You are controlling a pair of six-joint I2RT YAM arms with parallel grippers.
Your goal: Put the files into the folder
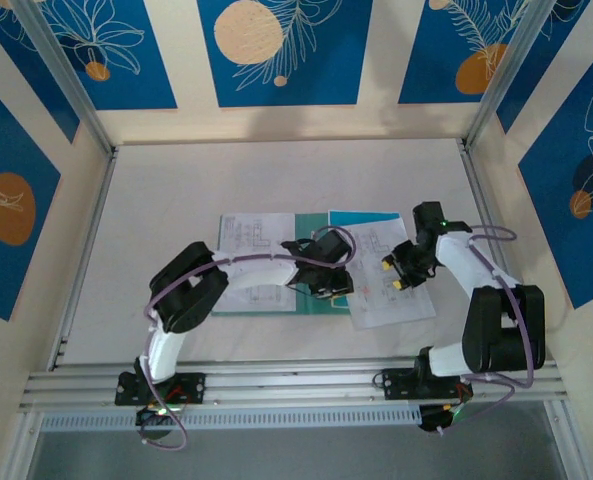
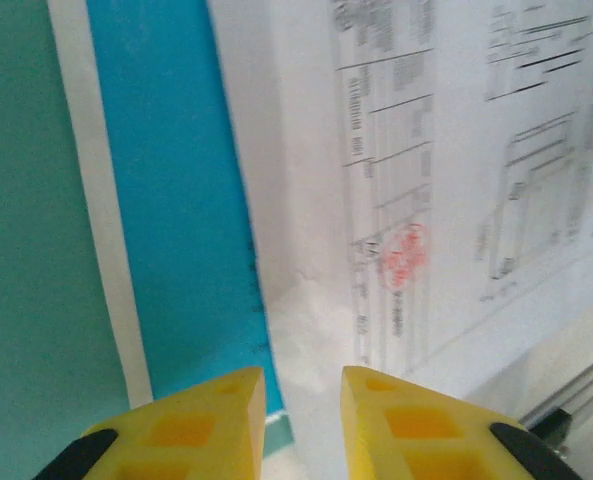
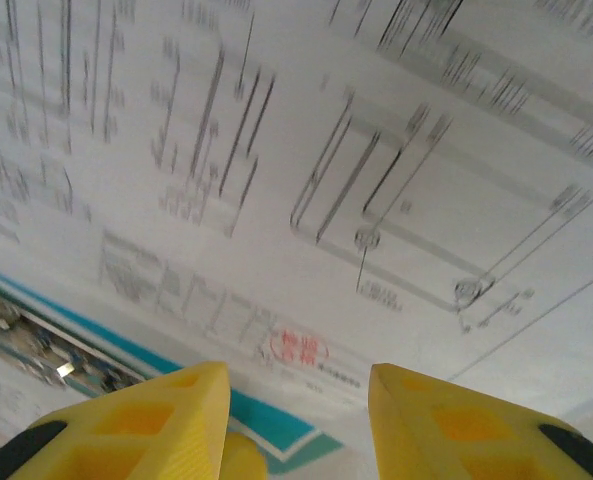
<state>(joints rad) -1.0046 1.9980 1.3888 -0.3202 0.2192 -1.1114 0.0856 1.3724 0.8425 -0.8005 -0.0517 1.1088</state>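
Premises: a robotics test cell in a lab. Evidence: a white tabletop [image 1: 276,180] enclosed by aluminium profile posts [image 1: 61,75] and cream walls carrying printed blue leaf-pattern panels [image 1: 286,50]. Two cabled robot arms, left arm [image 1: 191,285] and right arm [image 1: 496,310], are bolted to a slotted aluminium rail [image 1: 296,385] at the near edge.
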